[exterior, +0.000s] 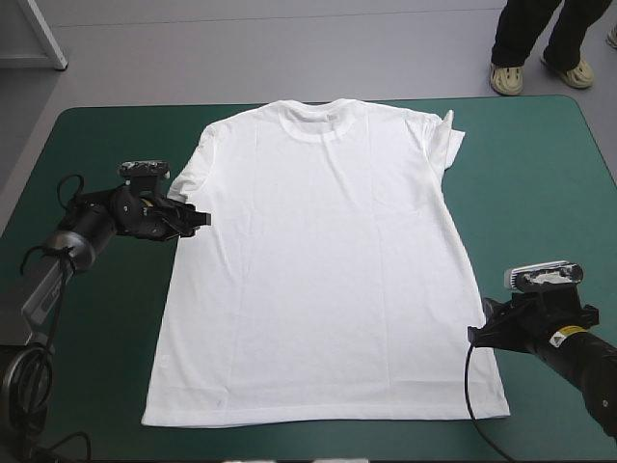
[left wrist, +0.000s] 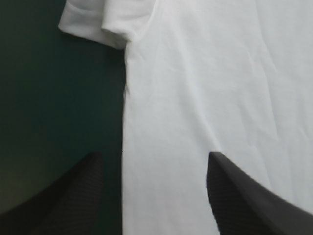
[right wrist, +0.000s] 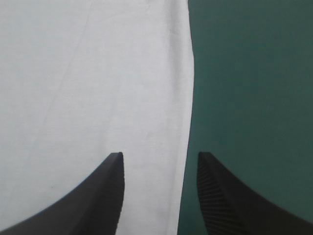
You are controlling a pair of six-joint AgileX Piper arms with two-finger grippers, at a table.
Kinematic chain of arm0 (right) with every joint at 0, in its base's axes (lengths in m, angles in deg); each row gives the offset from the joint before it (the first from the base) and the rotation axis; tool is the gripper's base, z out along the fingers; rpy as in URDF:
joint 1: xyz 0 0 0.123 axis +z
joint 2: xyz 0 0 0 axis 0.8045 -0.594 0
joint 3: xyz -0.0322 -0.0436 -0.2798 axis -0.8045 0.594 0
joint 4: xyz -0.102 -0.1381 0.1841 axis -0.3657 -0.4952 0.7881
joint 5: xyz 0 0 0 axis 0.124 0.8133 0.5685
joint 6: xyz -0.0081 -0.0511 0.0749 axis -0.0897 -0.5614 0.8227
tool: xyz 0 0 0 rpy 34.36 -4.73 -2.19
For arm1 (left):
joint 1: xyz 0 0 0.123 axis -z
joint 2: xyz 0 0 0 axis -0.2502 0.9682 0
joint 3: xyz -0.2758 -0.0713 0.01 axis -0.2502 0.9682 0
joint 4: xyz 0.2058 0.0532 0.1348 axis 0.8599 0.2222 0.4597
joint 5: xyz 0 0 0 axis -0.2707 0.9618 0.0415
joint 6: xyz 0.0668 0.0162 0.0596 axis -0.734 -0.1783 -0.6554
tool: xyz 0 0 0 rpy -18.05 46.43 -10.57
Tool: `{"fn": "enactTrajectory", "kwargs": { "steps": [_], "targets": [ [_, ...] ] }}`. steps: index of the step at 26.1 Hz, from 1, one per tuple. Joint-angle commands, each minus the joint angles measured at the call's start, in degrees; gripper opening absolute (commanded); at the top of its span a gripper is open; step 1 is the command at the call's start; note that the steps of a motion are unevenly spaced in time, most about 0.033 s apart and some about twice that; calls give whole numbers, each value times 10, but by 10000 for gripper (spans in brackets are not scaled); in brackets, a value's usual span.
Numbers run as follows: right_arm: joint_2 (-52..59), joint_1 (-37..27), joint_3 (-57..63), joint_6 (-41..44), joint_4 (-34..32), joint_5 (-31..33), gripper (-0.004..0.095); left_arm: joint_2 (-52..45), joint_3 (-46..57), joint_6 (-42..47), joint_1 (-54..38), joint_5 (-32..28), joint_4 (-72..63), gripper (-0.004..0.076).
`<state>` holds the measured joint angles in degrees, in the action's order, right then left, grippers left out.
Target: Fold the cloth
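Here the T-shirt [exterior: 318,270] lies flat on the teal-green cover [exterior: 96,135] between our two arms, its long side edges each running between the parted fingers of our left gripper [exterior: 198,220] and our right gripper [exterior: 477,333], both empty, the left one lower.

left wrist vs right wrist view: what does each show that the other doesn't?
Left wrist only: a short sleeve ahead of the left end effector. Right wrist only: the right end effector at a plain stretch of side edge, no sleeve. Both: end effector open, straddling a side edge of the T-shirt, teal-green cover beside it.
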<state>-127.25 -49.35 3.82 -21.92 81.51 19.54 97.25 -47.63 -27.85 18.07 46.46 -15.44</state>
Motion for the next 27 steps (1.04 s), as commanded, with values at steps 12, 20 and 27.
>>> {"fn": "enactTrajectory", "kwargs": {
  "steps": [12,20,27],
  "targets": [
    [-3,-4,-14,-9,7,-57,440,83,-38,-3,1,-47,-8,313],
    [-58,-4,-65,-12,6,-62,425,82,-38,-17,1,-54,-5,21],
    [-367,-4,-258,-135,81,-47,426,82,-38,-18,1,-44,-8,21]
  ]
}}
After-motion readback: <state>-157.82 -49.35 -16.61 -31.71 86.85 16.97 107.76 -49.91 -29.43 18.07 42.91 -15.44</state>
